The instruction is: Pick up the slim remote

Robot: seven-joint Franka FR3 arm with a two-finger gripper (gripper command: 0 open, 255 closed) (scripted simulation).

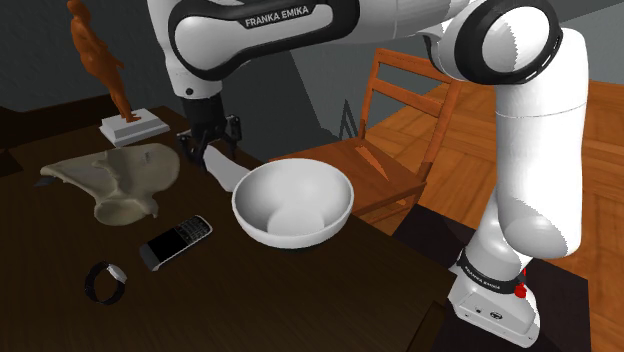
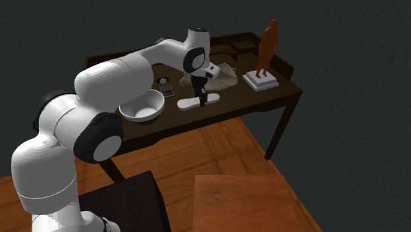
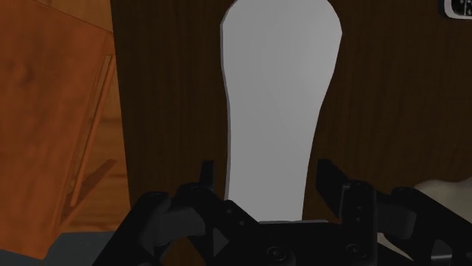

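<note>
Tool (image 3: 266, 171) wide around white remote (image 3: 276, 98), not touching | bowl (image 1: 292, 205) just beside | phone (image 1: 177, 240) near

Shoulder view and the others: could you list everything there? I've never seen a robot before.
slim remote: one, plain white, on the table, between the fingers
bowl: one, white, beside the remote
handset: one, black, shoulder view's left of the bowl
band: one, black ring, near the handset
flat shape: one, beige, behind the handset
figurine: one, brown, white base, far corner
chair: one, wooden, beside the table
table: one, dark
floor: wood
arm: one, white
stand: one, black
gripper: one, black, open
</note>
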